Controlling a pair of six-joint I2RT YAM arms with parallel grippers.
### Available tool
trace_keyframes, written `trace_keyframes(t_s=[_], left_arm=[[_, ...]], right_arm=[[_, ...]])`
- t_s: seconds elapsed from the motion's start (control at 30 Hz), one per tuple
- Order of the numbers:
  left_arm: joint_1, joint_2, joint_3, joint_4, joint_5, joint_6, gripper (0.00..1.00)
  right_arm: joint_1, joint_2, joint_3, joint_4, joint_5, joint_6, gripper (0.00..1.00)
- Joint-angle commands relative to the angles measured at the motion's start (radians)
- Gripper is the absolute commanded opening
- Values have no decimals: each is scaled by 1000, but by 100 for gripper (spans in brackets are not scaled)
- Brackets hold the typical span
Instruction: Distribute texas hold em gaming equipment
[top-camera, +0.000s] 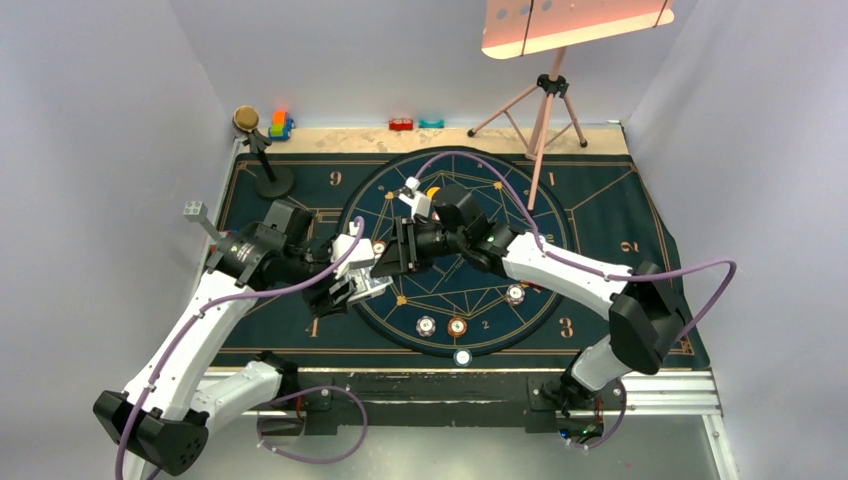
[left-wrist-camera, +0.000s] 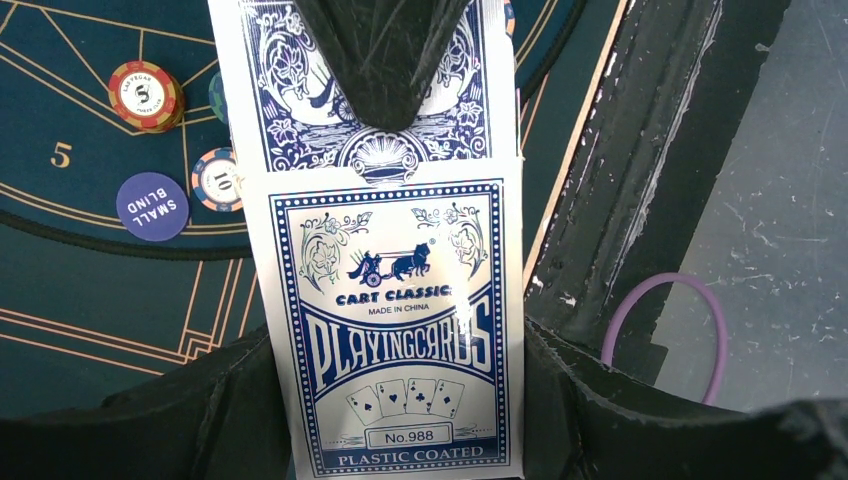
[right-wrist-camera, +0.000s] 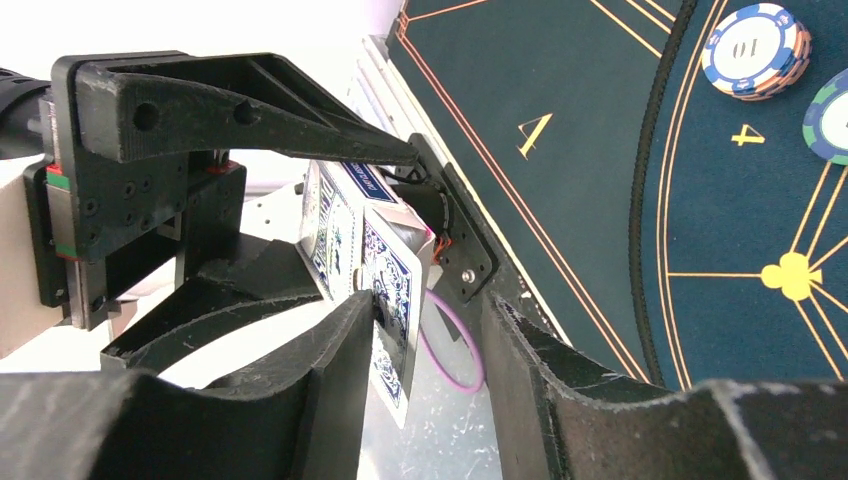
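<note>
Step in hand, by my reading: opening the card pack (left-wrist-camera: 395, 330) for dealing. Left pincer (left-wrist-camera: 395, 410) pinches the pack above the mat's (top-camera: 600, 220) near-left part. Right pincer (right-wrist-camera: 430, 310) spread, straddling the pack's flap end. Next move calls for closing on the cards sticking out and a gentle pull

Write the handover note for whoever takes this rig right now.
Left end effector: shut on the card box, held over the mat's near-left part.
Right end effector: open, fingers either side of the box's free end.
Done: several chips lie on the mat's circle.
Left: no cards on the mat; probably pull them from the box and deal.
</note>
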Motion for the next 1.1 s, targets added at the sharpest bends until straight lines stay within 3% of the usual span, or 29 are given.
trace_keyframes(t_s=[0.0,0.6,0.93,1.07], left_arm=[[-2,-13,52,17,62,-19,13],[-2,-31,43,10,65,-17,9],[-2,-39,21,15,51,-9,8],[-2,-40,7,19,40,-1,8]], right_arm=[[-18,-41,-16,-3,15,-25,44],[-84,-107,-14,-97,49,-86,34],[-104,-141,-20,-88,25,-65,10],[-131,-187,-51,-31,-31,-23,5]])
